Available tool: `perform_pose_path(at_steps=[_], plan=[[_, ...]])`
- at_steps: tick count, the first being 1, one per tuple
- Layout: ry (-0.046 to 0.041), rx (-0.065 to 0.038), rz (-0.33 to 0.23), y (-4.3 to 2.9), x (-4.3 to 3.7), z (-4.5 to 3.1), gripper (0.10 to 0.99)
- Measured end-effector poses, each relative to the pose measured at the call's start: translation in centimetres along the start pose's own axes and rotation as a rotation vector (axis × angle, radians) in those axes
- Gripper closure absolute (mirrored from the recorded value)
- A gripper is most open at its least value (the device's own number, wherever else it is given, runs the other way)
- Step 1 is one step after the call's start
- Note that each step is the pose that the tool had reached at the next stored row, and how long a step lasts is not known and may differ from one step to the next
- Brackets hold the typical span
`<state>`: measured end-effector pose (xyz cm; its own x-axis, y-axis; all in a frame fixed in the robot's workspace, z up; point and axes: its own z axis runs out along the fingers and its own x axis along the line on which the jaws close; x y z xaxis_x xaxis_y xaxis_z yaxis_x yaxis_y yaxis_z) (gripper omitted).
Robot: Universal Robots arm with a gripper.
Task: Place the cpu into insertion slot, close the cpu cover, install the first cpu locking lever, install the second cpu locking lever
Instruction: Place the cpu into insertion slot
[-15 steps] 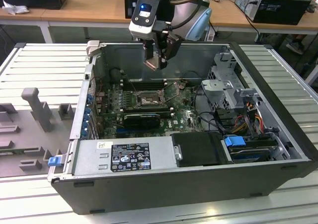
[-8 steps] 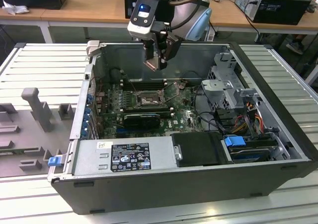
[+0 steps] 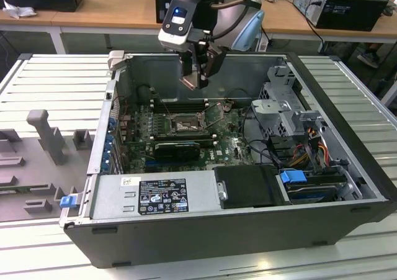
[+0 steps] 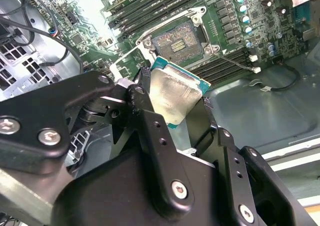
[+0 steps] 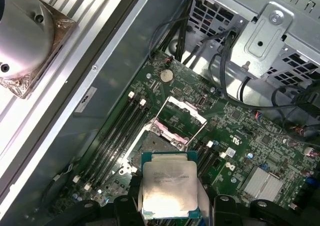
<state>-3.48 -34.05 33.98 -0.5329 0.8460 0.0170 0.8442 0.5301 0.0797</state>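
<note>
**Chip gripped above the bare socket**

The gripper [image 3: 197,76] hangs inside the open computer case [image 3: 236,236]. Its fingers [image 4: 150,121] are clamped narrow on opposite edges of the cpu [image 4: 175,93], whose silver top faces both wrist cameras. The cpu hovers above the insertion slot [image 4: 177,41], apart from it. In the first wrist view the cpu hides the slot's near part, and the cpu cover [image 5: 180,117] seems swung up beyond it. The cpu's lower edge shows between the fingers.

Bright, even room light, with glare on the cpu [image 5: 168,192] top and shadow inside the case [image 3: 248,230].
</note>
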Motion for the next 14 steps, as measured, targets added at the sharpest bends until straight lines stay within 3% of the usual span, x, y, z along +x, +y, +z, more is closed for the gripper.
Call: perform_pose_path(at_steps=[14], plan=[[-0.0021,-0.001,0.026,-0.05,0.0,0.48,0.557]])
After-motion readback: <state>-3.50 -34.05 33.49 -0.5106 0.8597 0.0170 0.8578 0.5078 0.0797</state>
